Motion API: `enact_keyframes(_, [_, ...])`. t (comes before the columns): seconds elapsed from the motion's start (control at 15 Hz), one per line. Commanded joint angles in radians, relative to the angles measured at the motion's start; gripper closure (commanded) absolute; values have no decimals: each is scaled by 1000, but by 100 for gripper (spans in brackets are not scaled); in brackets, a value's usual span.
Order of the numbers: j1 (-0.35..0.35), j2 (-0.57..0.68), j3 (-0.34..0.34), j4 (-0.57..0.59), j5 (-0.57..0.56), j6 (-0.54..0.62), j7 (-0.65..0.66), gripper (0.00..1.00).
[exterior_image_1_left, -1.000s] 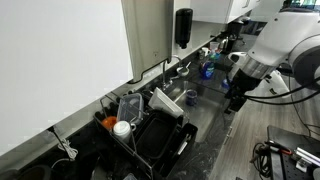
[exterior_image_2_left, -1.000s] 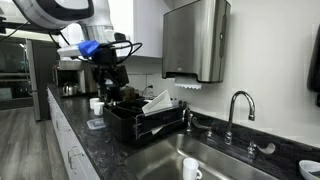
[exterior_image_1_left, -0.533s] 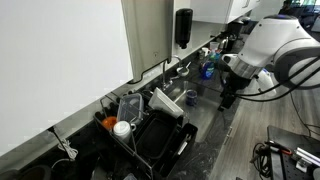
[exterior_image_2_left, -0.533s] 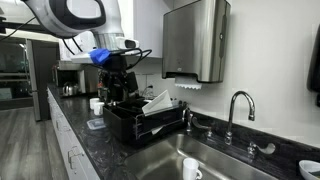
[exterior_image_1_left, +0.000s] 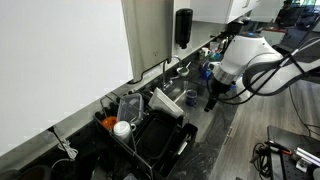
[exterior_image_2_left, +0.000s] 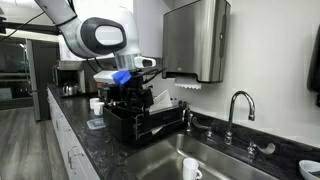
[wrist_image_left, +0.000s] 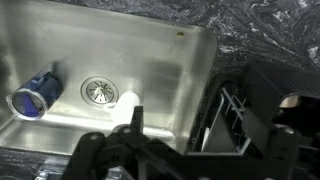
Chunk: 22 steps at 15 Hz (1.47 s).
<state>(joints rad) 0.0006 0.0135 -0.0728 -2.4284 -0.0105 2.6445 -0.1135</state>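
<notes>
Two mugs (wrist_image_left: 128, 98) in sink (wrist_image_left: 190, 70), near gripper (exterior_image_1_left: 210, 104)

The sink (wrist_image_left: 150, 60) is dull silver steel, with a brighter ringed drain (wrist_image_left: 100, 92) in its floor. A cup (wrist_image_left: 33, 98) of deep, glassy blue lies inside the sink. Around the sink the table (wrist_image_left: 270, 30) is black stone, flecked and veined with pale grey. Beside the sink the dish rack (exterior_image_2_left: 128, 124) is black, with an orange piece (exterior_image_1_left: 108, 121) at its end away from the sink. Over the sink the claw (exterior_image_1_left: 211, 103) is black, on a white arm (exterior_image_1_left: 243, 52) with a glowing blue band (exterior_image_2_left: 122, 77).
</notes>
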Motion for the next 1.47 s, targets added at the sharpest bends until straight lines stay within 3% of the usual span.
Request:
enact_keyframes(0.0, [-24, 123, 12, 92, 39, 23, -30, 0])
enact_keyframes(0.07, [-17, 59, 15, 38, 6, 10, 3, 0])
enact_keyframes(0.47, [-17, 69, 19, 48, 7, 11, 4, 0])
enact_keyframes(1.0, [-65, 253, 12, 211, 82, -9, -2, 0])
enact_keyframes(1.4, [-122, 412, 41, 367, 107, -12, -80, 0])
